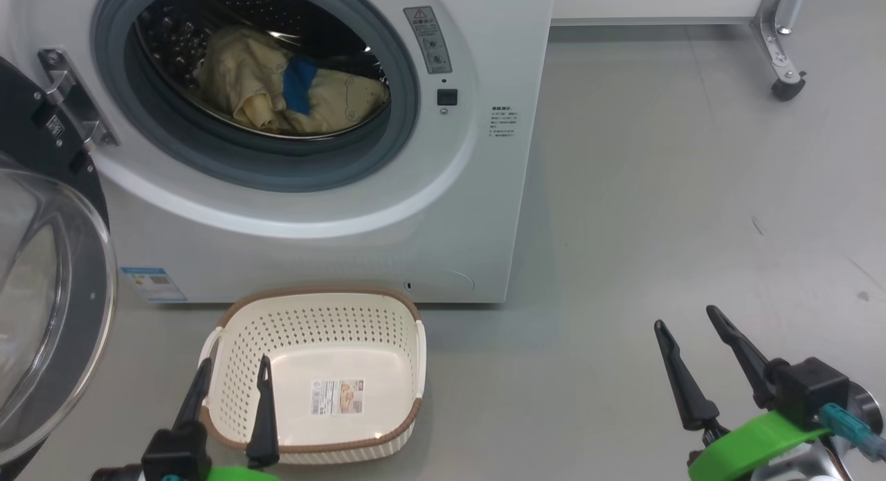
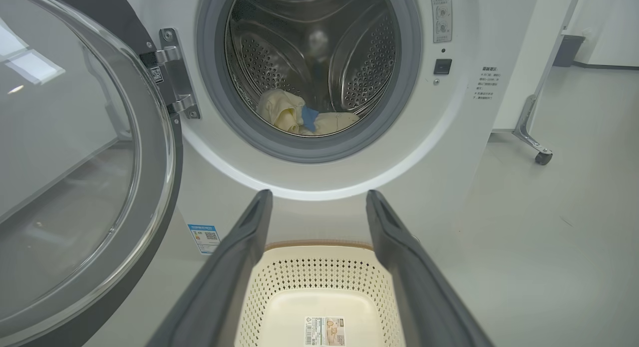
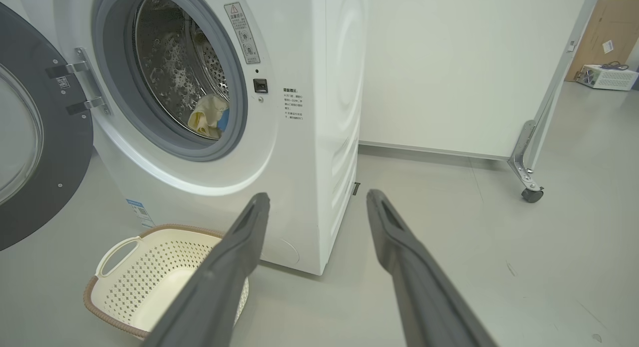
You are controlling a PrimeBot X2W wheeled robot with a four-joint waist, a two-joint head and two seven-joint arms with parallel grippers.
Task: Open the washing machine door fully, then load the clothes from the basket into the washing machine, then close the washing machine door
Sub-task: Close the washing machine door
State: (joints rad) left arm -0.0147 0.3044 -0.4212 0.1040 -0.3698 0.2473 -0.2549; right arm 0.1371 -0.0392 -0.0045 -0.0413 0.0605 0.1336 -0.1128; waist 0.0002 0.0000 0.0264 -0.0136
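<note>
The white washing machine stands open, its round glass door swung out to the left on a metal hinge. The cream-yellow clothes with a blue patch lie inside the steel drum. In front of the machine sits the cream basket, holding nothing but its label. My left gripper hangs open over the basket's near left corner. My right gripper is open over bare floor to the right.
Grey floor stretches to the right of the machine. A white panel on a metal leg with a castor stands at the back right. A cardboard box and a white device sit far off.
</note>
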